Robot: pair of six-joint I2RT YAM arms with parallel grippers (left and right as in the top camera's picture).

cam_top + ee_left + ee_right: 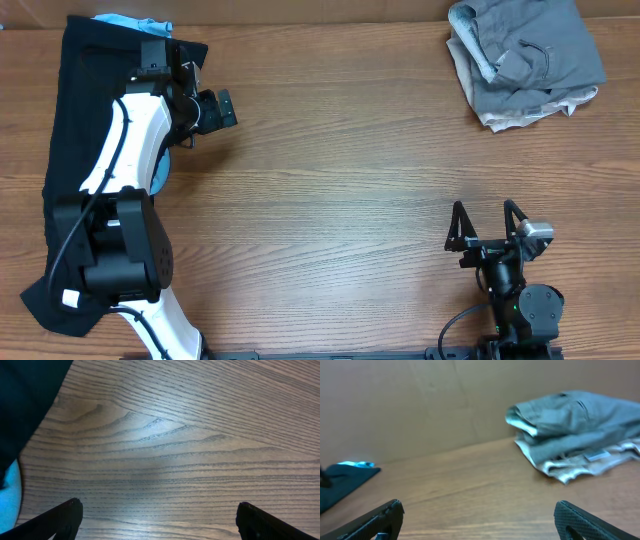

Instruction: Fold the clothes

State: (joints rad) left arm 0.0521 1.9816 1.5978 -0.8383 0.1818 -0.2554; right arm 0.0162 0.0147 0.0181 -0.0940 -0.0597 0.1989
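Tabletop (340, 200) stretches wide between my left gripper (215, 112) and right gripper (487, 225), both spread open; grey shorts (525, 60) sit roughly folded at the far edge.

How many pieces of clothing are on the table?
2: grey shorts at the far right corner, a black garment along the left edge. A blue cloth peeking from under it may be a third.
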